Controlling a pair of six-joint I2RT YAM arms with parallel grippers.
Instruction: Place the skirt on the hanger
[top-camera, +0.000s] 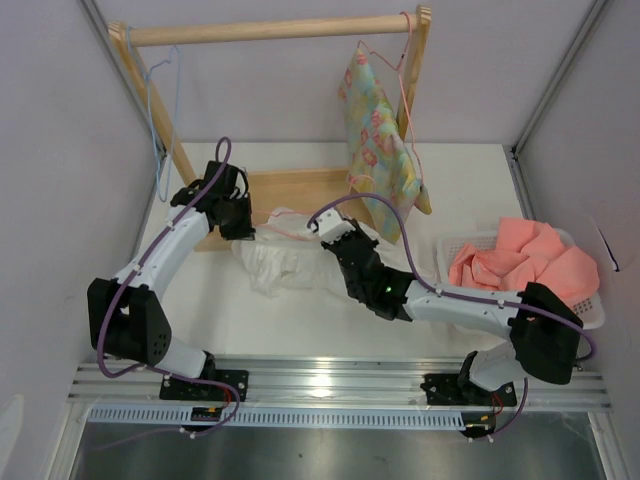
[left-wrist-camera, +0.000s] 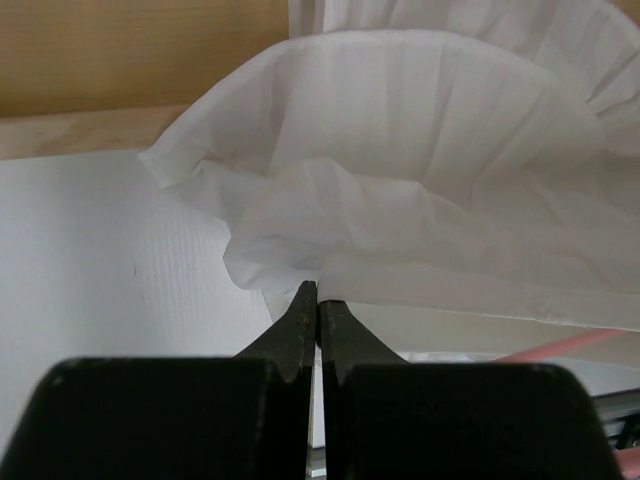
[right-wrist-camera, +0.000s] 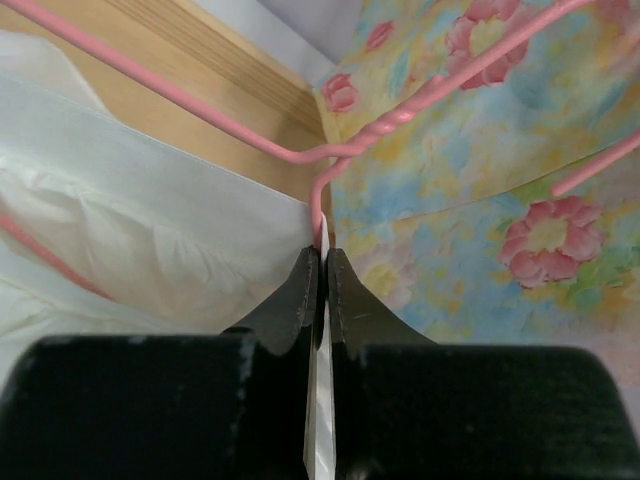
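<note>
The skirt (top-camera: 285, 262), on the table (top-camera: 300, 320), is pinched at its edge by the closed left gripper (left-wrist-camera: 318, 298), and just below the hanger's neck by the closed right gripper (right-wrist-camera: 322, 262); that slight bite could be lost under tension.

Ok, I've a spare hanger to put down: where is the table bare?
Bare table behind the basket, between the floral garment and the right wall. Another bare strip lies in front of the skirt, along the near edge. Crowded in the middle: skirt, pink hanger, left gripper and right gripper all meet there.
</note>
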